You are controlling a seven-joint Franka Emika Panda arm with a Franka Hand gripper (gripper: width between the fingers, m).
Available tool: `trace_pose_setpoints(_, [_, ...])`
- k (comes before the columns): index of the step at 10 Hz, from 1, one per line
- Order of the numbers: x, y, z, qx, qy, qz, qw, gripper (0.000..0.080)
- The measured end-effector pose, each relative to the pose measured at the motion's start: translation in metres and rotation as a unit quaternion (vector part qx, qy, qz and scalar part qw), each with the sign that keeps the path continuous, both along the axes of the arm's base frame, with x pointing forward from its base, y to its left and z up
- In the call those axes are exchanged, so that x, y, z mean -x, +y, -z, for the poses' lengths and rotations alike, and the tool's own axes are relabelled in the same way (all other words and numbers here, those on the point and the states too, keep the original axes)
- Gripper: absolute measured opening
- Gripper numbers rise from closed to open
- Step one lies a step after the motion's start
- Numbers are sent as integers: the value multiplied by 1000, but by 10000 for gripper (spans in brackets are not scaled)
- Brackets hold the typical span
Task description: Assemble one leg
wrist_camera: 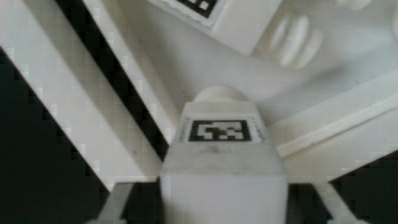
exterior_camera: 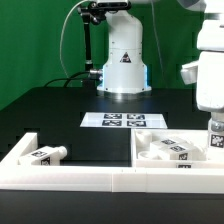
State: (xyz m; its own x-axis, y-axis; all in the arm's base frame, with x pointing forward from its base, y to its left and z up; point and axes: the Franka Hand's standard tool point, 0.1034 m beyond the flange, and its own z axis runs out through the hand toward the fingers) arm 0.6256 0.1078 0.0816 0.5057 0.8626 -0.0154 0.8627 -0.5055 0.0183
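My gripper (exterior_camera: 212, 122) is at the exterior view's right edge, above the tray. It is shut on a leg (exterior_camera: 215, 138), a stubby white post with a black-and-white tag that hangs below the fingers. In the wrist view the leg (wrist_camera: 221, 135) points away from the camera between the two fingers (wrist_camera: 128, 200), tag facing up. My gripper (wrist_camera: 222, 208) grips its near end. Another leg (exterior_camera: 47, 153) lies on the black table, left of the tray. More white tagged parts (exterior_camera: 170, 148) lie in the tray under the held leg.
A long white rim (exterior_camera: 100, 178) runs along the front, with a separate white tray behind its right part. The marker board (exterior_camera: 122, 121) lies flat on the black table behind it. The robot base (exterior_camera: 123, 60) stands at the back. In the wrist view a tagged leg with a threaded end lies beyond the held one.
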Motion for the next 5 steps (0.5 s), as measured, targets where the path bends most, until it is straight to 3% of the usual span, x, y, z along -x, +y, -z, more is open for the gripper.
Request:
trace_pose_setpoints(2, [0, 0, 0, -1, -1, 76, 997, 286])
trace_pose_setpoints(5, [2, 1, 0, -8, -3, 246, 969, 286])
